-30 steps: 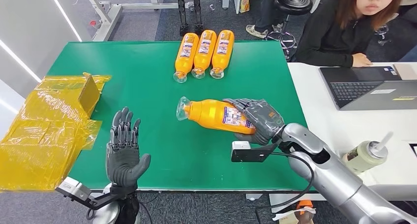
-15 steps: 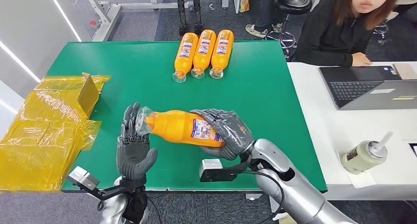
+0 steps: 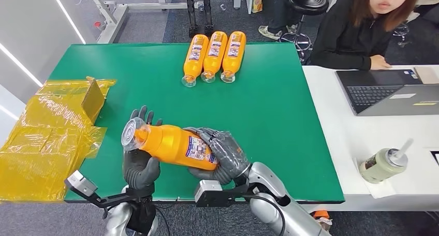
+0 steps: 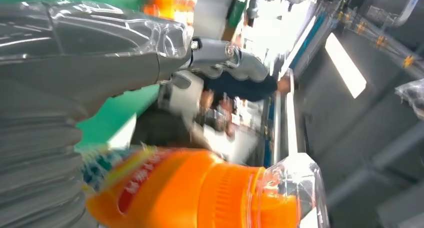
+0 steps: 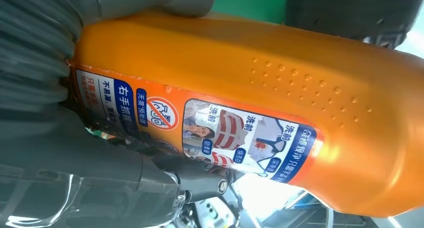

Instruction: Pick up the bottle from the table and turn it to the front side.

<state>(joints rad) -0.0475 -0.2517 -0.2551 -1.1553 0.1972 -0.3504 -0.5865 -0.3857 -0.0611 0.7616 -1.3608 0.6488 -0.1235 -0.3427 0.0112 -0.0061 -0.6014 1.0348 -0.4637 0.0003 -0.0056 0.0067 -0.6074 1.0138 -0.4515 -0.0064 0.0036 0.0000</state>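
Gripping orange plastic bottle by labelled base end: right hand, lifted over near edge of green table. Cupping neck end for regrip: left hand, closure unclear.

Three orange bottles lie side by side at the far edge of the green table, their clear caps pointing toward the near side. A large cardboard box covered in yellow tape sits over the table's left edge. To the right stands a white desk carrying an open laptop and, nearer, a pale bottle with a white nozzle. A person in a black top sits at the desk's far side.
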